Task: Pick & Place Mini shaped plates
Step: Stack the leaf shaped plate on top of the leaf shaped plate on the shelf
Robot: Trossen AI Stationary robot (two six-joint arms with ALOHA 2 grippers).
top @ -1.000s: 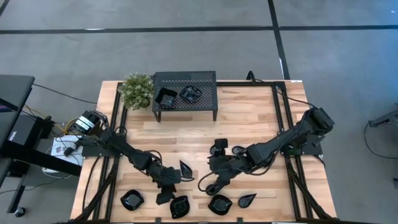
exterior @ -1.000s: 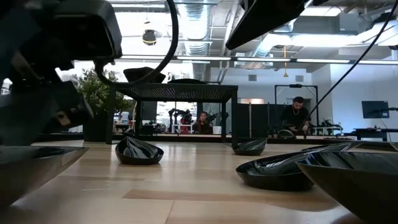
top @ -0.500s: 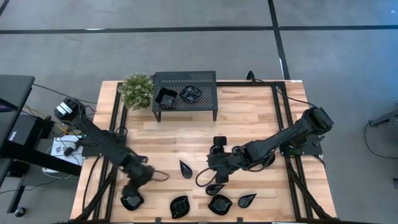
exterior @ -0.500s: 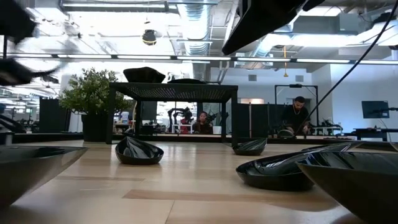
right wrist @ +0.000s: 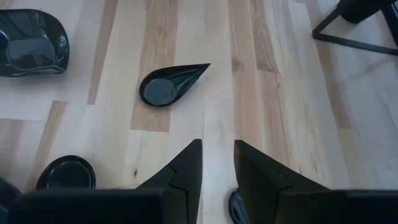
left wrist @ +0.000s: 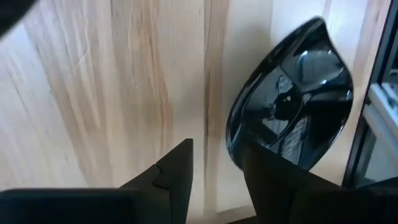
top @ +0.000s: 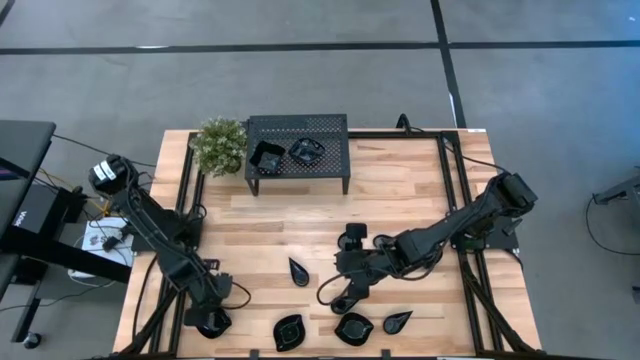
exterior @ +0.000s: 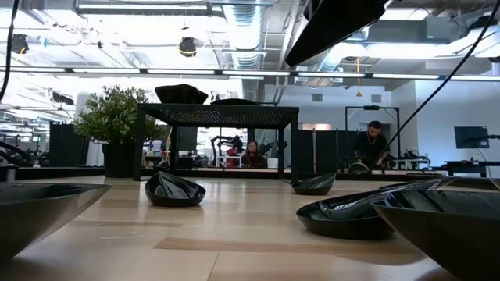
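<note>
Across the wooden worktop [top: 400,190] six glossy black mini plates lie near its front edge, and two more sit atop the black perforated stand [top: 335,128] at the back beside a potted plant [top: 221,146]. Left pincer [top: 208,318] hangs over the front-left plate [left wrist: 292,102], fingers spread, one finger seemingly touching its rim. Right pincer [top: 347,296] hovers mid-front with a gap between its fingers, holding nothing, near a teardrop plate [right wrist: 169,85].

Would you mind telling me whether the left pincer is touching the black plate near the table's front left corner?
Cannot tell. In the left wrist view one finger overlaps the plate rim, but neither contact nor a gap shows plainly.
</note>
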